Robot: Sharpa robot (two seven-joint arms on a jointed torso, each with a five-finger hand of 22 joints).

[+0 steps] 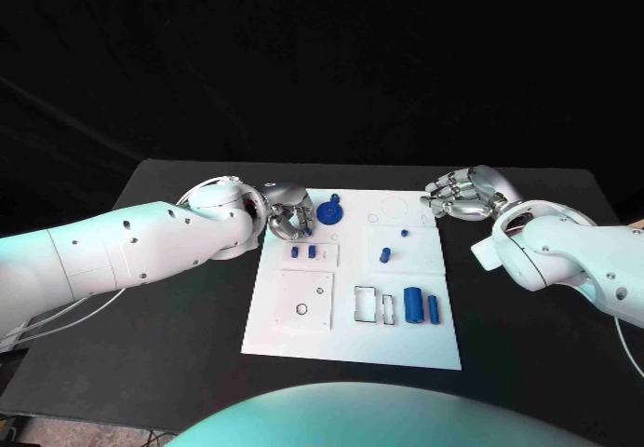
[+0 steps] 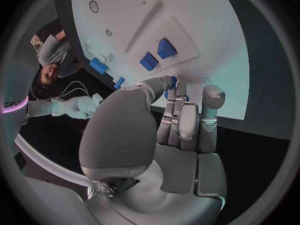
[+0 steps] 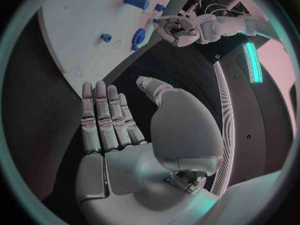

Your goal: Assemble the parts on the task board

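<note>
Parts of blue plastic lie scattered over the white rectangular task board (image 1: 352,346), which sits in the middle of the black table (image 1: 175,307) with its long sides running from the near edge toward the far edge. A blue round disc-shaped part (image 1: 331,210) stands near the board's far left corner, just beside the fingertips of the silver left hand (image 1: 288,216). That hand hangs over the board's left edge with its fingers curled loosely inward; the left wrist view shows the fingers (image 2: 187,125) bunched side by side with a sliver of blue between their tips, but whether they actually hold the disc cannot be told.

Two small blue block parts (image 1: 303,250) sit side by side on the raised oblong plate in the board's left half, clear in the left wrist view as well (image 2: 157,55). A small blue peg part (image 1: 385,252) and a tinier blue piece (image 1: 404,232) lie toward the board's right side. Near the right edge, a blue cylinder part (image 1: 413,305) lies beside a slimmer blue bar (image 1: 432,308), next to empty rectangular cut-outs.

The silver right hand (image 1: 463,196) hovers above the table just beyond the board's far right corner, touching nothing. In the right wrist view its fingers (image 3: 103,117) are stretched straight and held together, the thumb set apart, holding nothing.
</note>
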